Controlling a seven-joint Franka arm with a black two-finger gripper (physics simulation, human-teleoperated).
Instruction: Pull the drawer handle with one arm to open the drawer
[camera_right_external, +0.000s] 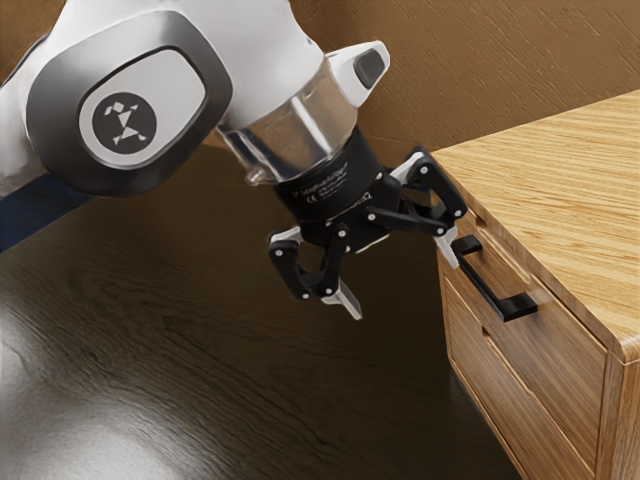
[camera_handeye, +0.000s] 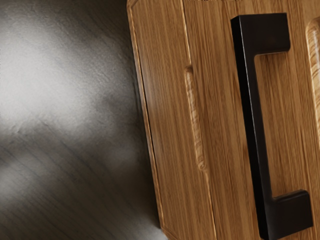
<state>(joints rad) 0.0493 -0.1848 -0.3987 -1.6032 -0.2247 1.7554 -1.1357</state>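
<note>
My arm (camera_right_external: 250, 45) comes in from the exterior view's upper left, wrist tilted downward, and my fingers (camera_right_external: 346, 298) are spread wide apart, tips angled toward the exterior view's lower right.

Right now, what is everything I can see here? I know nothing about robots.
Cabinet: one, light wood, at the exterior view's right.
Top drawer: one, same wood, just under the cabinet's top.
Drawer handle: one, black bar, on the top drawer's front.
Floor: dark, glossy, below the arm.
Wall: brown, behind the cabinet.
Arm: one, white, coming in from the exterior view's upper left.
Gripper: one, black, fingers open, one finger beside the handle's end.
</note>
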